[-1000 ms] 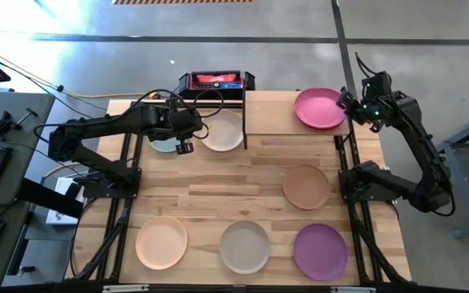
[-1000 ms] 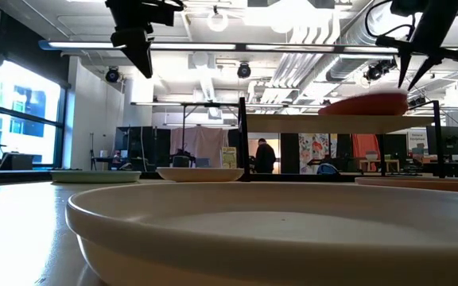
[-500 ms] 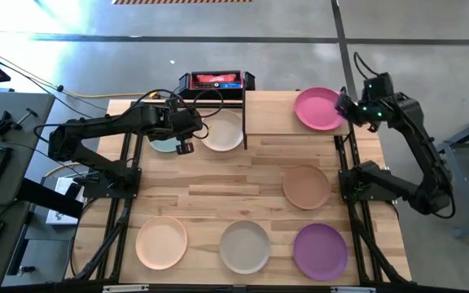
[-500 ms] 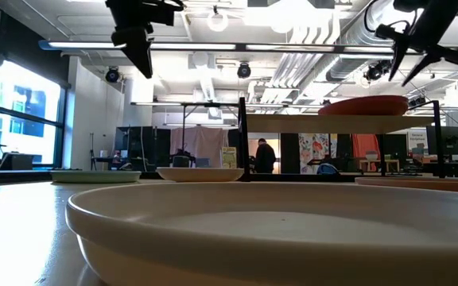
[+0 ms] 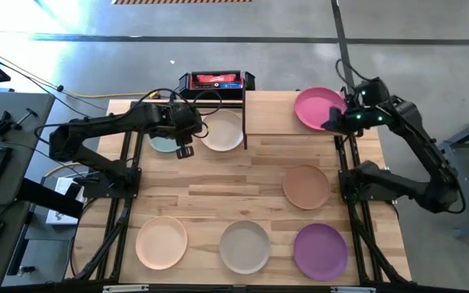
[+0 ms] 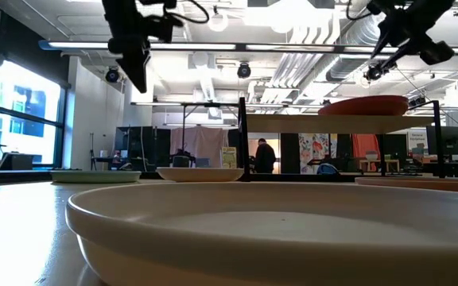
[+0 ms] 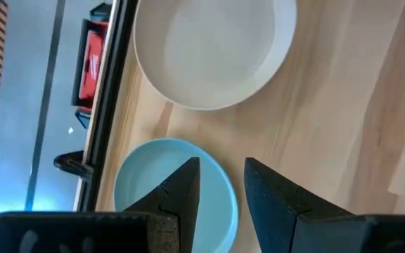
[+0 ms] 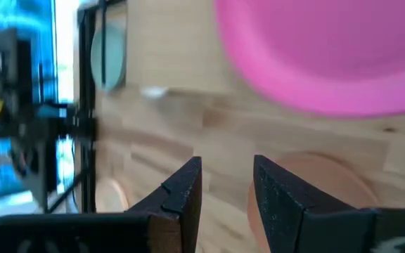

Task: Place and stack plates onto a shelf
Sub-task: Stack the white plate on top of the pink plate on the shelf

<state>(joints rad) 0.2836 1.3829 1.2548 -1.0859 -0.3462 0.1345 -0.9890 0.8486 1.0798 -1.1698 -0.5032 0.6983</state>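
Starting nearest, we are leaving the pale grey plate (image 5: 245,247) and tan plate (image 5: 306,186) on the table while our right gripper (image 5: 333,122), fingers slightly spread and empty, is clearing the magenta plate (image 5: 319,108) resting on the shelf (image 5: 272,111), and our left gripper (image 5: 183,149), fingers narrowly parted, is hovering beside the teal plate (image 7: 162,186), which should be approached squarely.
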